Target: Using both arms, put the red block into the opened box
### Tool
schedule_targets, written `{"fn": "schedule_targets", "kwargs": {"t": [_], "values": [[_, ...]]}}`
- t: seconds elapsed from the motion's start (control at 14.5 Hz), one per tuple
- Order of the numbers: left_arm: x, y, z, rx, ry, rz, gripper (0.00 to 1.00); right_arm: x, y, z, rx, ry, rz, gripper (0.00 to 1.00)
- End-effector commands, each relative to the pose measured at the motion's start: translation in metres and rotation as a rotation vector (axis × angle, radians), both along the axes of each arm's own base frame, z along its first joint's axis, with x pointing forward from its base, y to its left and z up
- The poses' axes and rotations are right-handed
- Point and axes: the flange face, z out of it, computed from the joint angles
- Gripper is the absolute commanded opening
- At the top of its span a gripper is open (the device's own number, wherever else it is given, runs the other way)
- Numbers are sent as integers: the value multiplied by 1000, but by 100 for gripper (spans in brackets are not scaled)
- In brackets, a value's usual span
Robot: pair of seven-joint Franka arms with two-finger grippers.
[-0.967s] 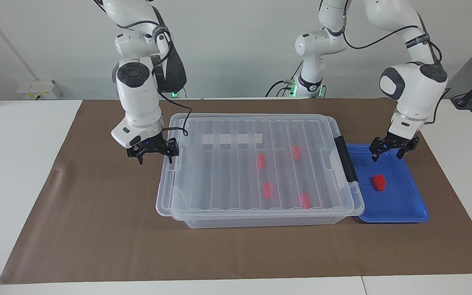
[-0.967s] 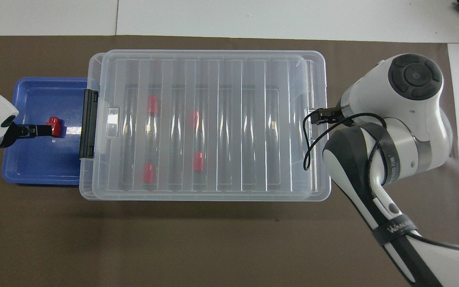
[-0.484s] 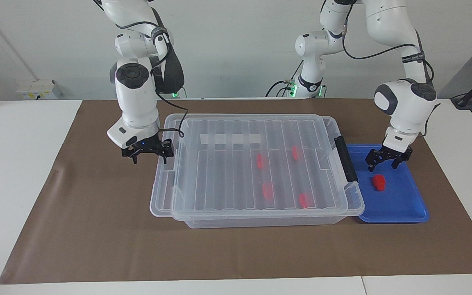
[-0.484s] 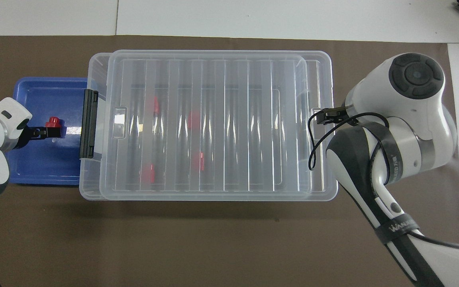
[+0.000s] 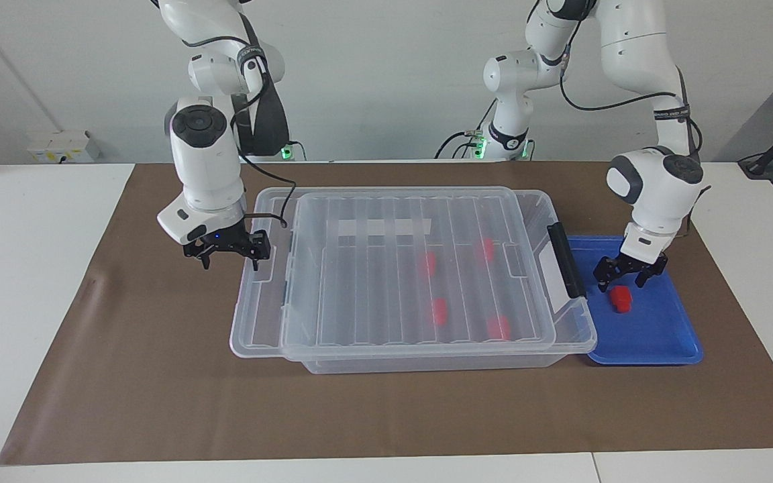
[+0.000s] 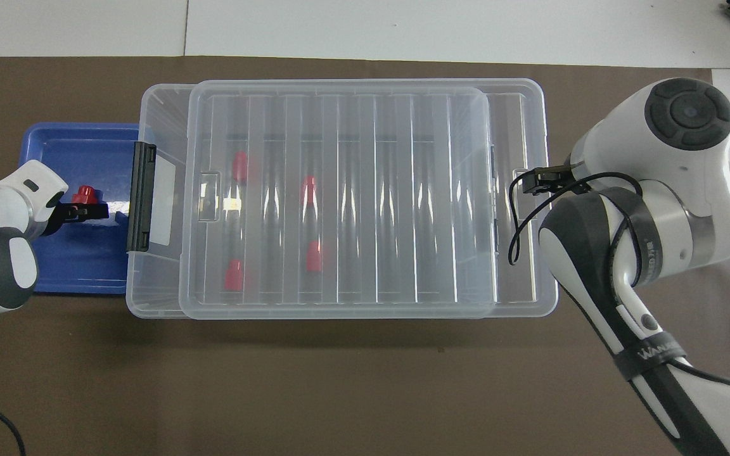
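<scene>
The red block [image 5: 621, 298] lies in the blue tray [image 5: 661, 335], which sits beside the box [image 5: 427, 359] at the left arm's end. The left gripper [image 5: 623, 280] hangs just over the block, fingers spread, holding nothing. At the box's other end the right gripper [image 5: 228, 257], also spread, stands at the edge of the lid [image 5: 373, 282] (shifted sideways, a strip of box uncovered).

We see a white table [image 5: 37, 282] covered in the middle by a brown mat [image 5: 158, 402]; a plain pale wall [image 5: 386, 80] rises at its edge; a white socket box [image 5: 63, 145] sits against that wall; the light is even.
</scene>
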Motion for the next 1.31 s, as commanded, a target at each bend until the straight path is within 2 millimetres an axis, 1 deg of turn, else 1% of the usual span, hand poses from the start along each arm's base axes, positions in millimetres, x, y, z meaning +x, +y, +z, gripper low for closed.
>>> {"fn": "schedule_targets", "kwargs": {"t": [0.0,0.21,0.28,0.35,0.41,0.48,0.55,0.69,0.97,1.11,1.17,1.24], "values": [[0,3,-8,-1,-20,-8,100,-2,-14,6,-41,-2,-16,100],[0,2,-9,-1,-20,-10,100,-1,-25,6,-42,3,-18,100],[1,1,-8,-1,-22,-10,97,-1,-28,6,-43,5,-23,100],[1,0,-9,-2,-20,-10,82,-1,-31,6,-45,10,-28,100],[1,-1,-9,-2,-20,-11,65,-1,-36,5,-49,15,-31,100],[1,0,-9,-2,-20,-10,45,-1,-37,6,-52,17,-23,100],[1,0,-9,-2,-19,-10,28,-1,-41,6,-53,17,-28,100],[1,-1,-9,-2,-17,-11,0,-1,-45,5,-54,25,-35,100],[3,-3,-5,-4,-5,-19,0,-2,-55,5,-61,34,-40,100],[8,-3,10,-8,25,-19,0,-2,-57,4,-61,36,-40,100],[13,-2,25,-10,43,-20,0,-2,-64,3,-63,40,-45,100],[18,-2,38,-12,59,-22,0,-2,-66,4,-61,40,-41,100]]}}
